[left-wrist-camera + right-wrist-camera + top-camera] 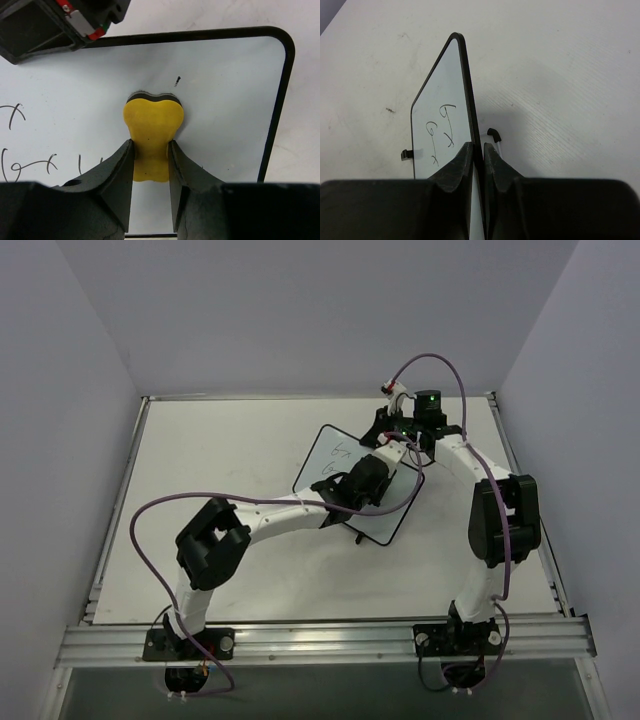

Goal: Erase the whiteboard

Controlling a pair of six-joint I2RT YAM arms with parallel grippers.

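the whiteboard (pixel 328 458) stands tilted on the table (pixel 230 440), near the middle, turned at a slant. the eraser (pixel 152 120) sits on the whiteboard near one corner, squeezed between the fingers of the left gripper (pixel 150 146). the written marks (pixel 440 127) are on the whiteboard too, off to one side of the eraser. the right gripper (pixel 476 148) pinches the whiteboard's far right edge
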